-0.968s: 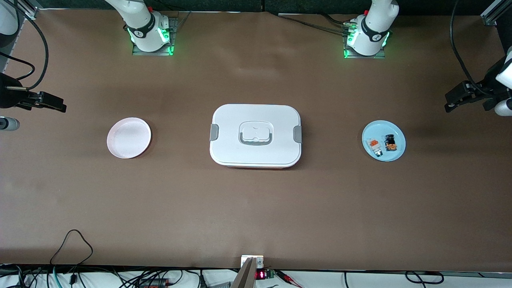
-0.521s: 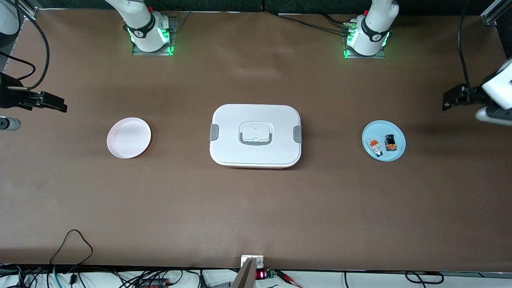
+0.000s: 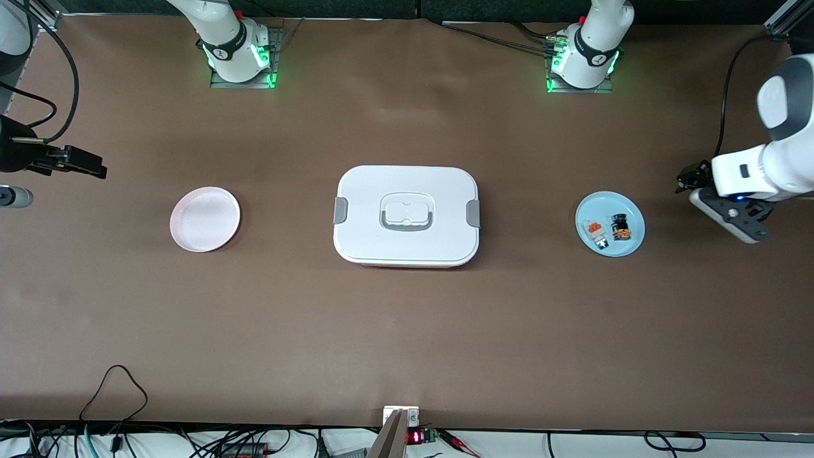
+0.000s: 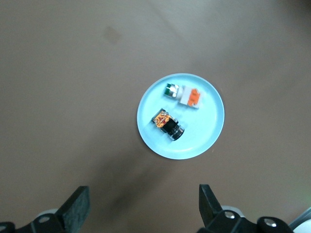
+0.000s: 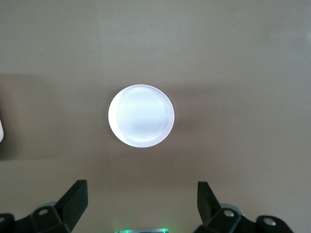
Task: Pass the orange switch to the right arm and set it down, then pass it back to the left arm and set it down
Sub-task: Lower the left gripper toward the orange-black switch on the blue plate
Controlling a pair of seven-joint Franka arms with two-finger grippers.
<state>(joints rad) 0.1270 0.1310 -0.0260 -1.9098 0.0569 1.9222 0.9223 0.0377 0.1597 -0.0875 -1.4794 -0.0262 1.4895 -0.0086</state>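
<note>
The orange switch (image 3: 621, 228) (image 4: 168, 125), small and black with amber parts, lies on a light blue plate (image 3: 629, 245) (image 4: 206, 138) toward the left arm's end of the table. My left gripper (image 3: 730, 215) (image 4: 144, 208) hangs open and empty over bare table beside that plate, toward the table's end. The white box (image 3: 407, 216) with grey latches sits mid-table. My right gripper (image 3: 82, 164) (image 5: 141, 204) waits open and empty near the right arm's end of the table, with a pink plate (image 3: 205, 219) (image 5: 141, 115) below it in the right wrist view.
A small white-grey block with an orange top (image 3: 595, 233) (image 4: 188, 96) shares the blue plate, beside the switch. Cables (image 3: 114, 388) trail along the table edge nearest the front camera. The box's corner (image 5: 1, 131) shows at the rim of the right wrist view.
The left arm has swung in from the table's end toward the blue plate and turned its gripper downward. The right arm has not moved.
</note>
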